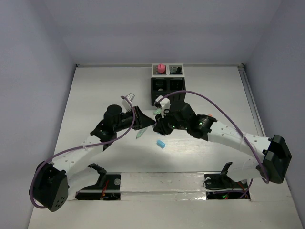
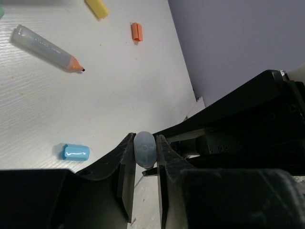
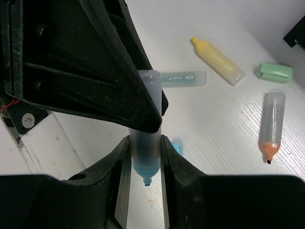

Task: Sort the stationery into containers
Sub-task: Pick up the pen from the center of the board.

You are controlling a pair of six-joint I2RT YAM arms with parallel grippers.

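Both grippers are shut on one translucent light blue marker (image 3: 145,138), held above the table. My left gripper (image 2: 144,145) clamps its rounded back end (image 2: 144,149). My right gripper (image 3: 145,150) clamps it near the blue tip, which points down with no cap on. In the top view the two grippers meet mid-table, the left (image 1: 150,121) and the right (image 1: 160,125). A light blue cap (image 1: 161,143) lies on the table just below them; it also shows in the left wrist view (image 2: 76,151). The mesh organizer (image 1: 167,86) stands at the back with a pink tube (image 1: 161,68) in a white compartment.
On the table lie an orange-tipped marker (image 3: 272,125), a yellow marker (image 3: 218,60), a green marker (image 3: 183,78), a green cap (image 3: 277,72) and an orange cap (image 2: 137,32). The left gripper's black finger (image 3: 95,62) fills the upper left of the right wrist view.
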